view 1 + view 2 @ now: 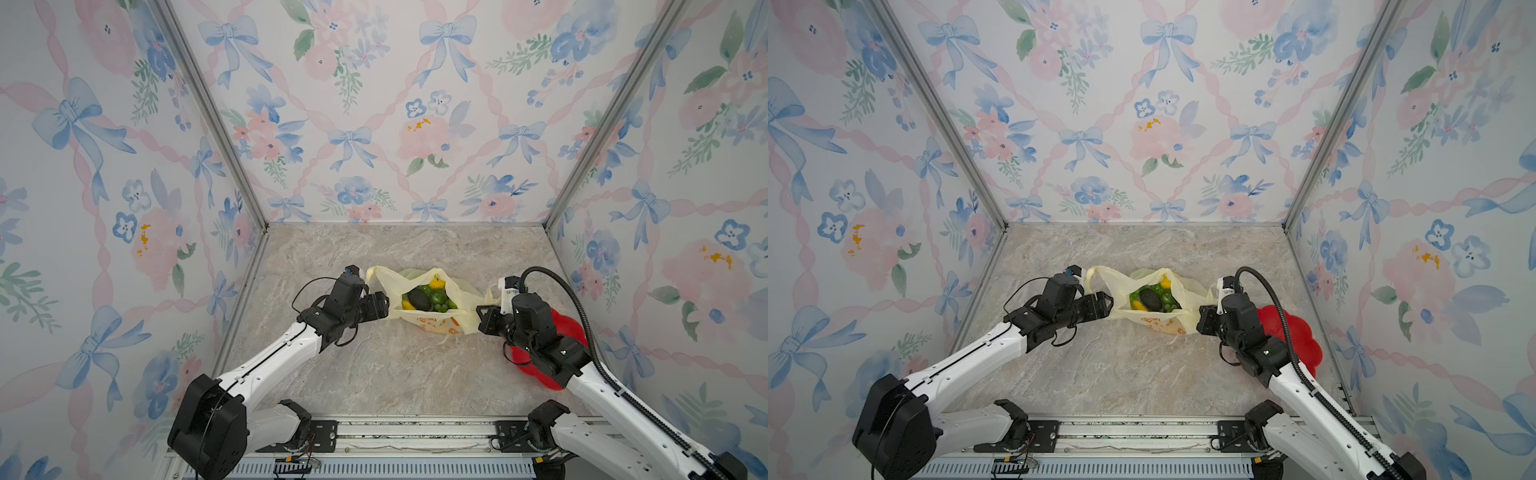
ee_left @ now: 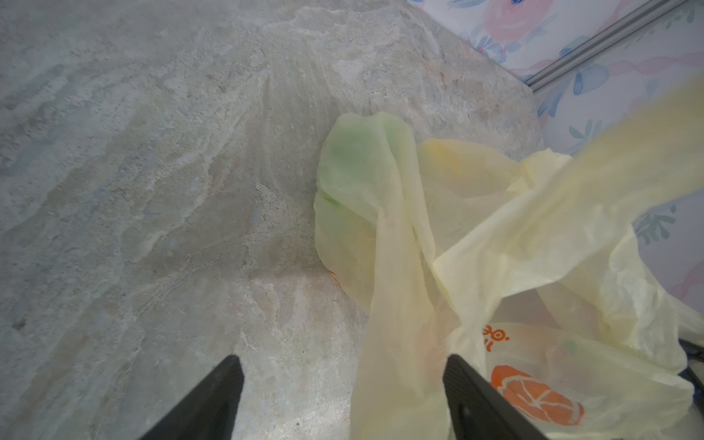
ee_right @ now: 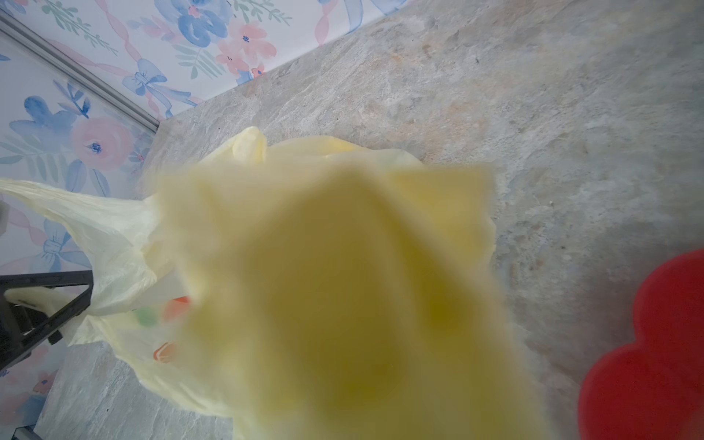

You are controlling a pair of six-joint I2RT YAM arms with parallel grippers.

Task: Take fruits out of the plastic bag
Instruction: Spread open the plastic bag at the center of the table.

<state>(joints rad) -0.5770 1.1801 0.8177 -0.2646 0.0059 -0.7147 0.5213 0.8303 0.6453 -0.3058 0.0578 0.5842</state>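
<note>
While the thin pale yellow plastic bag (image 1: 434, 323) lies open on the grey stone table (image 1: 374, 374), the small green, yellow and dark toy fruits (image 1: 428, 297) sit inside it. The left pincer (image 2: 341, 360) is wide open, with a strip of the bag between its jaws. The right pincer (image 1: 484, 318) pinches the bag's other side, near a red flower-shaped plate (image 1: 571, 328).
</note>
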